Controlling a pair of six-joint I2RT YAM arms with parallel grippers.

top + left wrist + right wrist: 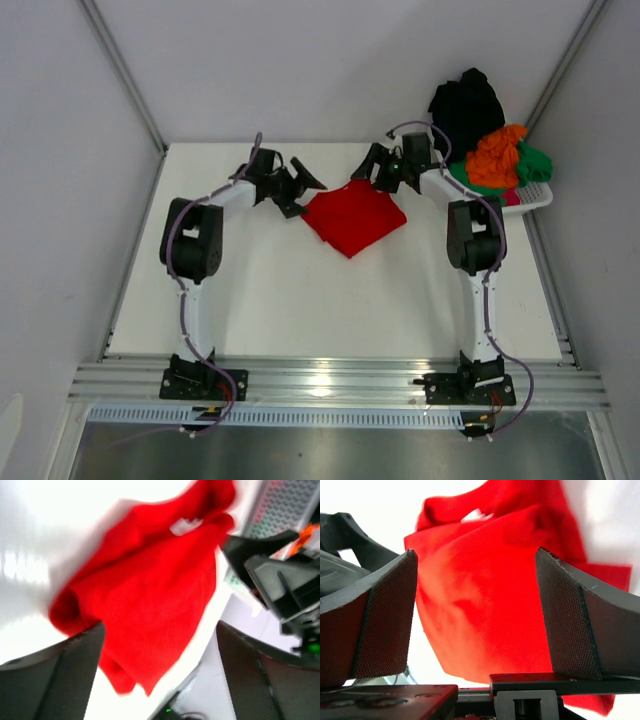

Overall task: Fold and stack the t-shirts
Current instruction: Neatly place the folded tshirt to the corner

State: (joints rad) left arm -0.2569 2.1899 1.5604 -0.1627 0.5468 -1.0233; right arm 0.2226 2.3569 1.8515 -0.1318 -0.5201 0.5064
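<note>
I see the red t-shirt (352,222) folded mid-table (300,300), my left gripper (306,196) spread wide and empty beside its left corner, my right gripper (363,170) likewise wide, empty, at its far edge, white basket (538,197) far right, heaped with black (467,105), orange (497,155) and green (534,163) t-shirts.

Red t-shirt (353,220) plain, white tag (184,526). Bench (300,310) white. Basket (540,195) white, perforated. Black t-shirt (467,108), orange t-shirt (497,155), green t-shirt (533,165), pink t-shirt (512,198), all plain. Left claw (302,192), right claw (372,172) black, pads (390,615) mesh-dotted.
</note>
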